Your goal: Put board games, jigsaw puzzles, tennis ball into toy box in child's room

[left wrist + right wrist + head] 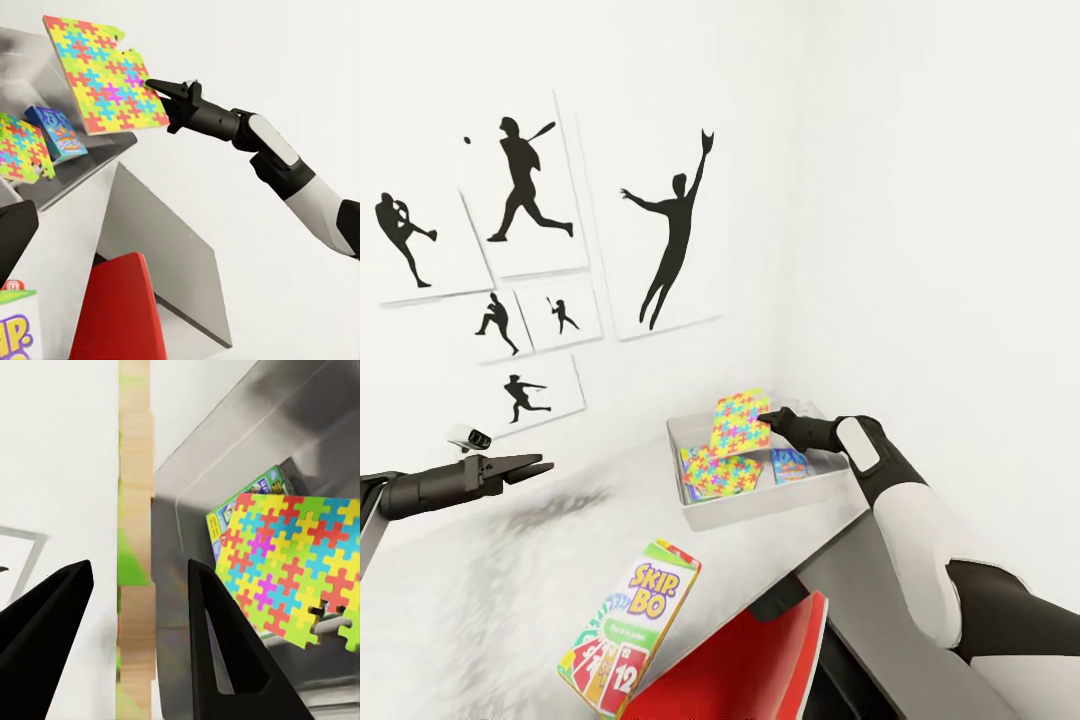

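Observation:
A jigsaw puzzle (738,418) (101,71) stands tilted above the grey toy box (760,510). My right gripper (768,420) is open around its edge. In the right wrist view the puzzle's edge (135,510) shows between the spread fingers with a gap on each side. A second jigsaw puzzle (720,472) (292,570) and a blue board game (792,465) (56,131) lie inside the box. The Skip-Bo board game (630,630) stands at the table's (510,570) near edge. My left gripper (528,470) hovers open and empty over the table's left. The tennis ball and bed are out of view.
A red chair (760,650) sits under the table's near edge, below the Skip-Bo box. White walls meet in a corner just behind the toy box. Baseball silhouette pictures (530,190) hang on the left wall, and the small grey camera-like object (470,437) above my left gripper is its wrist camera.

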